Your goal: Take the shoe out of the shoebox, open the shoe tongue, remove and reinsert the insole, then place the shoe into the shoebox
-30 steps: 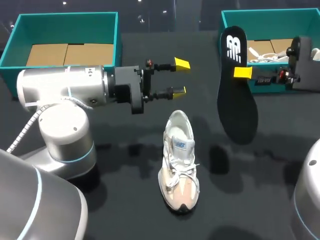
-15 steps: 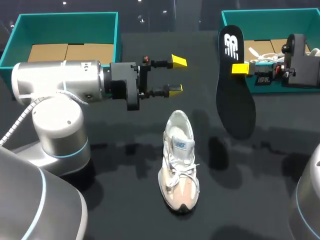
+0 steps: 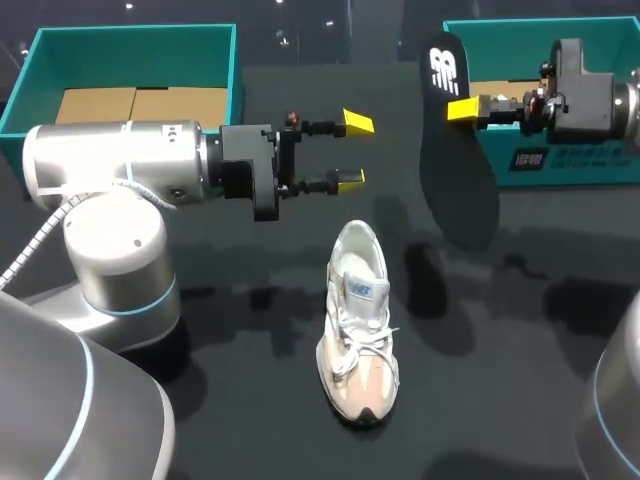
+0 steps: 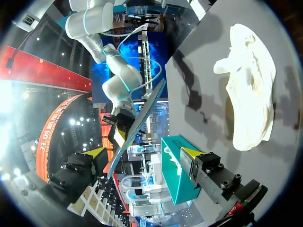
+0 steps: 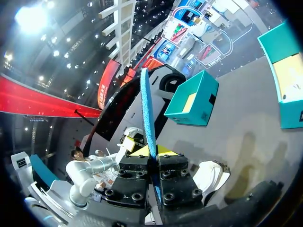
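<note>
A white and beige shoe (image 3: 357,335) lies on the dark table (image 3: 250,400) with its toe toward the front edge; it also shows beside my left gripper (image 4: 143,152) as the shoe (image 4: 251,85). The black insole (image 3: 455,150) hangs upright above the table, my right gripper (image 3: 462,110) shut on its upper part. In the right wrist view the insole (image 5: 147,113) stands edge-on between the fingers of the right gripper (image 5: 152,151). My left gripper (image 3: 348,150) is open and holds nothing, hovering behind the shoe's heel. The teal shoebox (image 3: 520,28) stands at the back right.
A second teal box (image 3: 130,35) with a cardboard floor stands at the back left, behind my left arm (image 3: 120,170). Dark table surface lies between the shoe and the hanging insole and along the front.
My right gripper has carried the insole to the left. My left arm drew back slightly, then held still. The shoe has not moved.
</note>
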